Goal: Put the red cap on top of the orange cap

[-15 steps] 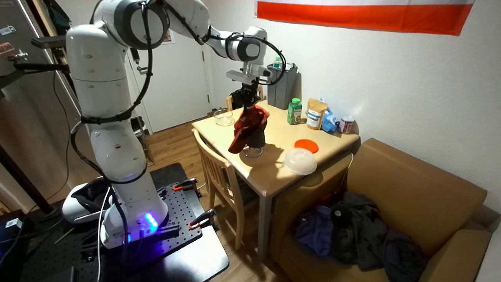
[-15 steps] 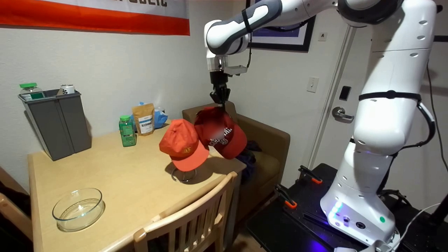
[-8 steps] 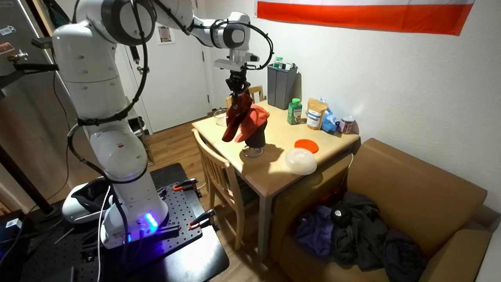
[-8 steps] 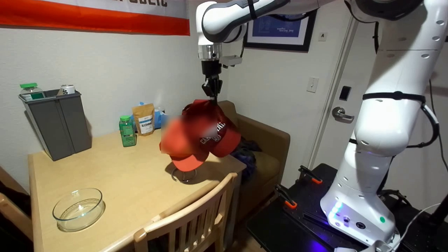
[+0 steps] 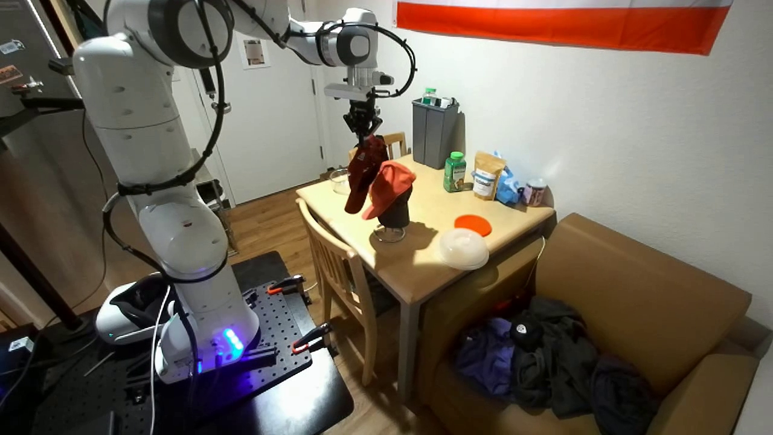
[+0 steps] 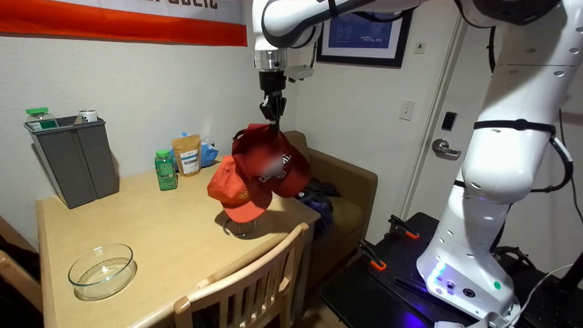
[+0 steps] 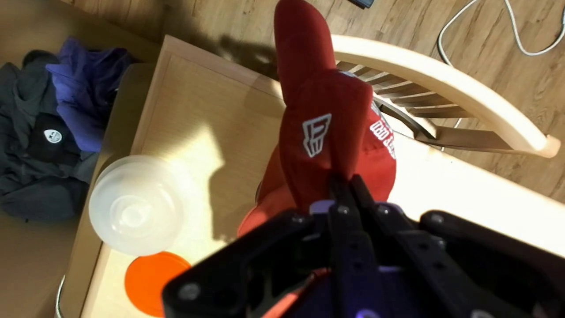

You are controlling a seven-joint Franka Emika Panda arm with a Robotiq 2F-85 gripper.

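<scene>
in both exterior views the black gripper, pinching the dark-red brimmed fabric cap, hangs higher, further left than before.

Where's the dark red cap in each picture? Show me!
In an exterior view: dark red cap just up-left of middle, left of the orange cap.
In an exterior view: dark red cap around middle, upper right of the orange cap.
Wrist view: dark red cap at upper middle, hiding part of the orange cap.
Shared landmark: the orange cap.
</scene>
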